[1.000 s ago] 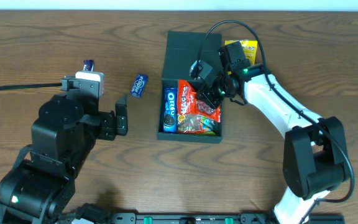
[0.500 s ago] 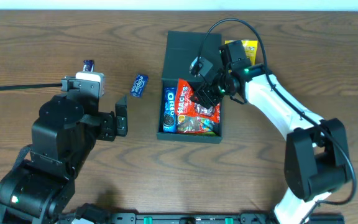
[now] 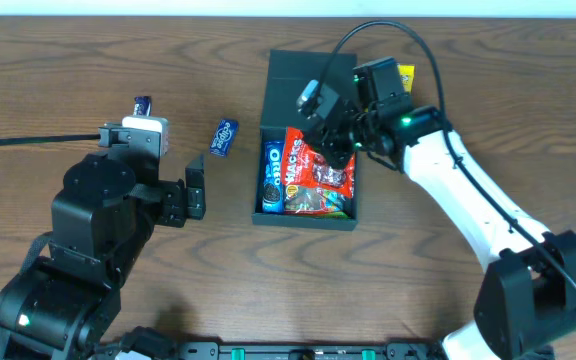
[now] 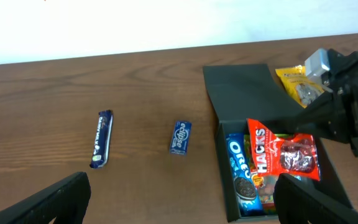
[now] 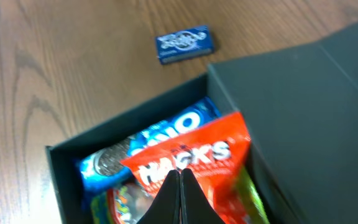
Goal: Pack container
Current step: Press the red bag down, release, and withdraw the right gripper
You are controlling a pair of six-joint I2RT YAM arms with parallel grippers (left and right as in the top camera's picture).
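Note:
The dark container (image 3: pixel 266 150) sits at mid-table with its flap lid (image 3: pixel 303 75) folded back. Inside lie a blue Oreo pack (image 3: pixel 272 175), a red Hacks bag (image 3: pixel 318 165) and a colourful packet. My right gripper (image 3: pixel 336 145) hovers over the box's right side. In the right wrist view its fingers (image 5: pixel 180 186) are pressed together, with nothing visibly between them, just above the Hacks bag (image 5: pixel 185 155). My left gripper (image 4: pixel 182 205) is open and empty, high above the table left of the container (image 4: pixel 219 168).
A small blue gum pack (image 3: pixel 223 137) and a blue bar (image 3: pixel 143 104) lie left of the box. They also show in the left wrist view, the gum pack (image 4: pixel 180 137) right of the bar (image 4: pixel 102 138). A yellow packet (image 3: pixel 401 78) lies behind the right arm.
My right gripper has lifted and drawn back toward the lid. The Hacks bag stays in the box. The left arm has not moved.

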